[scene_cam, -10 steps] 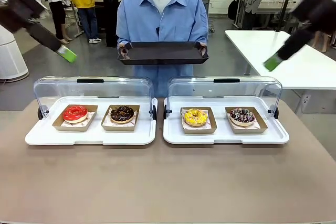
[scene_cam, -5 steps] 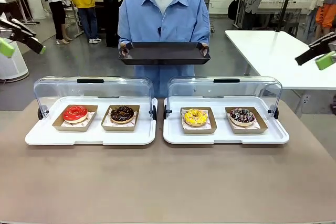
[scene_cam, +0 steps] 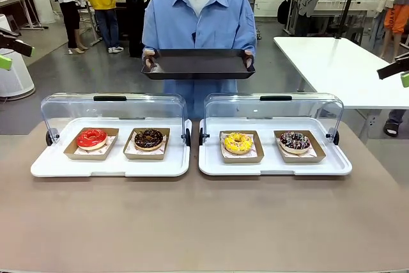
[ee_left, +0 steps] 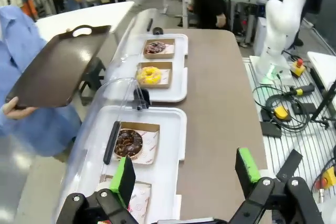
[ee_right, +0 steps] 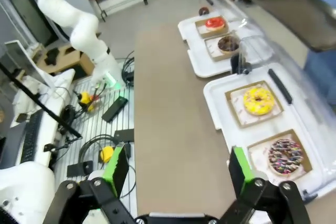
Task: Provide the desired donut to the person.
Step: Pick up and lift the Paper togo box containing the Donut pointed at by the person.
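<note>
Our right gripper (ee_right: pixel 177 167) hangs jaws apart above the table (ee_right: pixel 173 129); just beyond its right-hand finger sit the sprinkled donut (ee_right: pixel 285 156) and yellow donut (ee_right: pixel 257 99), clear lid (ee_right: pixel 280 85) raised.

Glossy red donut (scene_cam: pixel 91 137), dark chocolate donut (scene_cam: pixel 149 138), yellow sprinkled donut (scene_cam: pixel 238 142), chocolate donut with multicoloured sprinkles (scene_cam: pixel 294 140); flat black tray (scene_cam: pixel 198 66); person in a light-blue shirt (scene_cam: pixel 192 25).

A red-glazed donut (scene_cam: pixel 91 137) and a chocolate donut (scene_cam: pixel 149 138) lay flat on the left white tray (scene_cam: pixel 108 167). A yellow donut (scene_cam: pixel 238 142) and a dark sprinkled donut (scene_cam: pixel 294 140) lay on the right white tray (scene_cam: pixel 275 167). Each sat in its own brown paper boat. The person (scene_cam: pixel 197 17), in a light-blue shirt and white mask, stood at the bench's (scene_cam: pixel 204 222) far side, holding a black tray (scene_cam: pixel 198 64) level.
</note>
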You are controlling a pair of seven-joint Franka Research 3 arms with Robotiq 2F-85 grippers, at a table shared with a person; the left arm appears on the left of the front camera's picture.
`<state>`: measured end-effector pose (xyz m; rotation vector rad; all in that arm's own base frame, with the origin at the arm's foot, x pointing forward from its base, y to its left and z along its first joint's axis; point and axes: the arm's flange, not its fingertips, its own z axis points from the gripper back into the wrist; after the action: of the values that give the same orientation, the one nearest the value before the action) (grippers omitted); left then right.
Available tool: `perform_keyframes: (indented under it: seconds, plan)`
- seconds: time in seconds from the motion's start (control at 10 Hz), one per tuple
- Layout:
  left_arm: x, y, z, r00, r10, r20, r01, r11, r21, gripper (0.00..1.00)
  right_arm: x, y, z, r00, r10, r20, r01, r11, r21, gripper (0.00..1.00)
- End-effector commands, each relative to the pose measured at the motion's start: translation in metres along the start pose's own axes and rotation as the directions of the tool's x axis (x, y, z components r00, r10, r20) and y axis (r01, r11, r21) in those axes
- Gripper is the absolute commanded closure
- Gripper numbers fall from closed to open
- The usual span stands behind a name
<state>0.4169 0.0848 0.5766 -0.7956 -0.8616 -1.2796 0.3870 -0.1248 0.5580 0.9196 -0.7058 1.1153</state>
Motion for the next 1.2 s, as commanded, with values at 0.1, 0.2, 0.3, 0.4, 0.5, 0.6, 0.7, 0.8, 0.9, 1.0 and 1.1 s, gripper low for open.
perform_keyframes:
  seconds: [0.1,0.2,0.3,0.4,0.5,0.6,0.7,0.8,0.9,1.0,1.1]
  plan:
    - [-0.007,-0.008,0.000,1.000,0.011,0.017,-0.012,0.999,0.052,0.00,-0.007,0.003,0.013,0.998,0.017,0.064,-0.016,1.000,-0.025,0.00]
    - [-0.007,-0.009,0.002,1.000,0.019,0.017,-0.020,0.997,0.069,0.00,-0.011,0.003,0.019,0.997,0.016,0.077,-0.013,0.999,-0.040,0.00]
    - [-0.009,-0.008,0.005,1.000,0.025,0.015,-0.026,0.997,0.076,0.00,-0.014,0.003,0.022,0.997,0.013,0.080,-0.010,0.999,-0.045,0.00]
    - [-0.011,-0.009,0.009,0.999,0.040,0.012,-0.041,0.994,0.101,0.00,-0.018,0.003,0.025,0.996,0.009,0.083,-0.005,0.999,-0.052,0.00]
    - [-0.014,-0.010,0.012,0.998,0.055,0.013,-0.056,0.991,0.125,0.00,-0.020,0.002,0.026,0.997,0.006,0.082,-0.001,0.998,-0.060,0.00]
    - [-0.016,-0.010,0.017,0.998,0.062,0.014,-0.064,0.987,0.145,0.00,-0.022,0.002,0.026,0.997,0.001,0.077,0.004,0.997,-0.073,0.00]
    - [-0.016,-0.010,0.019,0.997,0.069,0.019,-0.071,0.985,0.155,0.00,-0.023,0.002,0.026,0.997,-0.002,0.073,0.008,0.997,-0.078,0.00]
    - [-0.018,-0.012,0.020,0.997,0.078,0.030,-0.082,0.984,0.156,0.00,-0.023,0.002,0.025,0.998,-0.002,0.069,0.007,0.997,-0.078,0.00]
    - [-0.020,-0.012,0.024,0.996,0.079,0.038,-0.084,0.983,0.160,0.00,-0.023,0.002,0.024,0.998,-0.001,0.064,0.006,0.997,-0.079,0.00]
    - [-0.020,-0.012,0.026,0.996,0.077,0.035,-0.082,0.983,0.162,0.00,-0.022,0.003,0.022,0.998,0.005,0.058,0.000,0.997,-0.080,0.00]
    - [-0.022,-0.007,0.027,0.998,0.062,0.004,-0.062,0.989,0.135,0.00,-0.021,0.004,0.029,0.998,-0.020,0.051,0.024,0.998,-0.066,0.00]
